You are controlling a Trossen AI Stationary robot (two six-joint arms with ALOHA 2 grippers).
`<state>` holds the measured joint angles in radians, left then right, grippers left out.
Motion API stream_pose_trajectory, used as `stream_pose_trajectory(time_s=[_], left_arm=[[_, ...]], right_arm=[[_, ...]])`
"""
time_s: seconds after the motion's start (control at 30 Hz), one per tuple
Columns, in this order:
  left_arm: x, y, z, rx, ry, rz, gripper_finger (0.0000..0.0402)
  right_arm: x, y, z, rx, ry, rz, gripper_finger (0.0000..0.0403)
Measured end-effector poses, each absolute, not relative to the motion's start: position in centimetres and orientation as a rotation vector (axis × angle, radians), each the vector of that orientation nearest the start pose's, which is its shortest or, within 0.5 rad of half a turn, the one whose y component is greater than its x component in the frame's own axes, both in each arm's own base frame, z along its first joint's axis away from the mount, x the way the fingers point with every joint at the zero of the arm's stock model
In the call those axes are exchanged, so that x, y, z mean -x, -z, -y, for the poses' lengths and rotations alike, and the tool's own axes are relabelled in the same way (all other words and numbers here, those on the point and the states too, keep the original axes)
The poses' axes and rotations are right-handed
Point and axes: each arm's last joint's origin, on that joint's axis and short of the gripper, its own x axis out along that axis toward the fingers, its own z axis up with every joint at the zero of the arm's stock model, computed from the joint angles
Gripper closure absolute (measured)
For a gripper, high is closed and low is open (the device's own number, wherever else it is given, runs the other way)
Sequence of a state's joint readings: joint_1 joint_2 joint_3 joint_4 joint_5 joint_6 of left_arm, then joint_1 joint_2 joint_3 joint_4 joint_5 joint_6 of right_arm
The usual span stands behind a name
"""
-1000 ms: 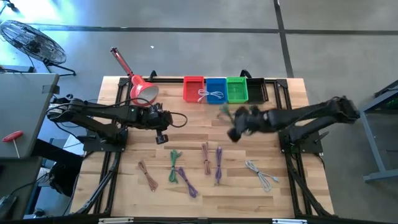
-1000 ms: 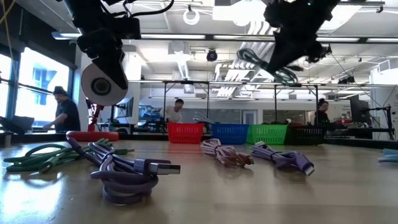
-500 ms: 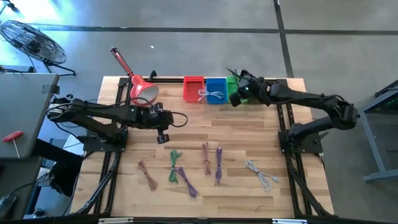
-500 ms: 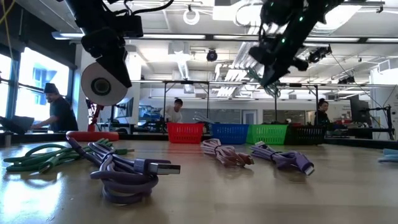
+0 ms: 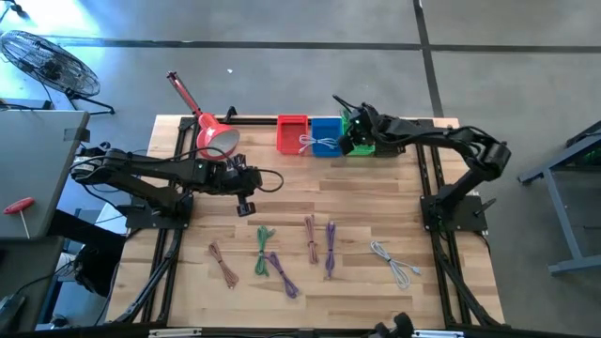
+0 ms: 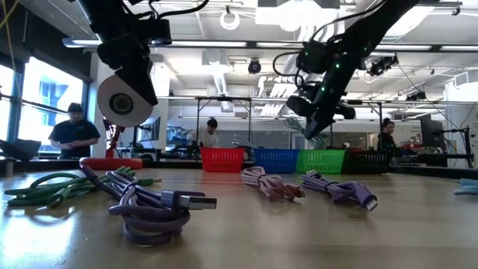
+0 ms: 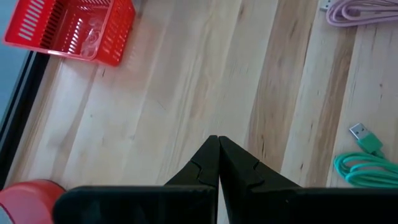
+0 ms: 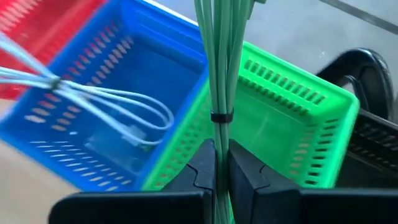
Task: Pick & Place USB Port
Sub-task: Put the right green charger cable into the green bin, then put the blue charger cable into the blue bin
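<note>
Since the earlier frame the right gripper (image 8: 216,163), jaws clamped on a green cable (image 8: 217,74), has been carried over the green basket (image 8: 292,118); left gripper (image 7: 217,163) jaws together.

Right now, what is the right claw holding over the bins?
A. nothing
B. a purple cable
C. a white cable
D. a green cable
D: the right wrist view shows the right claw shut on a bundled green cable, hanging above the green basket beside the blue basket.
</note>
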<state>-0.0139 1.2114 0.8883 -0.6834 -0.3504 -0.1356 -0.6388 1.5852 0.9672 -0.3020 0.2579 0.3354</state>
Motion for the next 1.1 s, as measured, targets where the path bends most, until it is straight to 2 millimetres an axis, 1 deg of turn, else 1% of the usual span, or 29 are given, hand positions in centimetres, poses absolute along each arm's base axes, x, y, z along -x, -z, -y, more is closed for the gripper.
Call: stream_pose_trajectory(time_s=[0.1, 0.27, 0.33, 0.53, 0.77, 0.83, 0.93, 1.0, 1.1], left_arm=[[-22.9, -24.9, -0.7, -0.062, -0.373, -0.976, 0.0401], [-22.9, -24.9, -0.7, -0.071, -0.368, -0.978, 0.0401], [-22.9, -24.9, -0.7, -0.071, -0.369, -0.978, 0.0401], [-22.9, -24.9, -0.7, -0.071, -0.368, -0.979, 0.0401], [-22.9, -24.9, -0.7, -0.071, -0.368, -0.979, 0.0401], [-22.9, -24.9, -0.7, -0.071, -0.368, -0.978, 0.0401], [-22.9, -24.9, -0.7, -0.071, -0.368, -0.979, 0.0401], [-22.9, -24.9, -0.7, -0.071, -0.368, -0.981, 0.0401], [-22.7, -24.8, -0.7, -0.074, -0.368, -0.997, 0.0401]], right_arm=[[-24.7, -19.4, 19.9, -0.483, 0.994, -0.801, 0.0393], [-25.0, -18.2, 20.1, -0.503, 0.979, -0.841, 0.0393], [-25.1, -17.8, 20.1, -0.51, 0.975, -0.857, 0.0388], [-25.2, -17.7, 20.3, -0.509, 0.972, -0.843, 0.0324], [-25.4, -17.9, 20.3, -0.516, 0.938, -0.818, 0.0262], [-25.5, -18.2, 20.3, -0.522, 0.919, -0.802, 0.0248], [-25.3, -19.3, 20.2, -0.547, 0.865, -0.755, 0.0236], [-24.9, -20.4, 20.2, -0.577, 0.8, -0.713, 0.0235], [-24.1, -22.5, 19.7, -0.63, 0.641, -0.64, 0.0236]])
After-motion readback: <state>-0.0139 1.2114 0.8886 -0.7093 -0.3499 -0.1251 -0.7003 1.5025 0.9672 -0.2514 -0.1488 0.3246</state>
